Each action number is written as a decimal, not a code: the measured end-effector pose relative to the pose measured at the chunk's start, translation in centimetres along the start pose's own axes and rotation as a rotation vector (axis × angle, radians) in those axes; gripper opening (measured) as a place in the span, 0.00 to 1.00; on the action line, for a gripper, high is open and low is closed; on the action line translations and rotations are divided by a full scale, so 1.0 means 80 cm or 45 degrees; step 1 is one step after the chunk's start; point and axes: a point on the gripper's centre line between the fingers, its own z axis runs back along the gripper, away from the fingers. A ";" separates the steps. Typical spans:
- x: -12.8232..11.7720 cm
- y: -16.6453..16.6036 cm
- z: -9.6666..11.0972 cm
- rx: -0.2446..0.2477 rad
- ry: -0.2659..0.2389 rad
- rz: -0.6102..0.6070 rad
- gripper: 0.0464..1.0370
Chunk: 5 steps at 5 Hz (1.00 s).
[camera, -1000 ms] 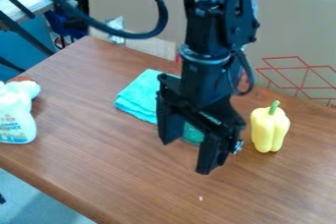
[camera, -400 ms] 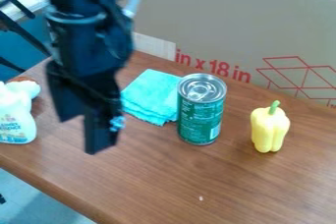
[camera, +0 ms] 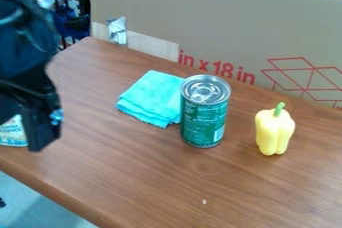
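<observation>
Closest to you, at the left edge of the view, hangs the black hand (camera: 24, 131), its fingers apart. The lower part of a white bottle (camera: 12, 136) shows behind them, its label facing you; you can't tell whether the hand touches it.

Down in the near left corner you see a patch of pale blue floor (camera: 43, 204) past the rounded edge of the brown wood-grain surface (camera: 153, 172). A small pale speck (camera: 204, 202) lies on the near part of that surface.

Farther in, to the right, you have the yellow pepper (camera: 273, 134) standing upright, green stem up. Left of it, well apart from the hand, is the green can (camera: 203, 122) — upright too, with a silver top and a pull tab. Just beyond and to the left of the can lies a folded turquoise cloth (camera: 152, 97); the can hides part of its right side.

Behind everything on the surface stands a cardboard panel (camera: 220, 27) with red print — a crinkled silvery piece (camera: 117, 30) sits at its left end. Past that end, you see blue and black gear (camera: 70, 19).
</observation>
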 end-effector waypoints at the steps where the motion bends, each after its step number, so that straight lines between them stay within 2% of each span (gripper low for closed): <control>1: -0.010 0.015 0.000 0.078 -0.025 0.140 0.96; 2: -0.013 0.041 0.000 0.143 -0.057 0.243 0.96; 3: -0.019 0.063 -0.005 0.163 -0.095 0.346 0.96; 4: -0.017 0.087 -0.016 0.155 -0.169 0.390 0.96; 5: -0.013 0.107 -0.037 0.071 -0.185 0.355 0.96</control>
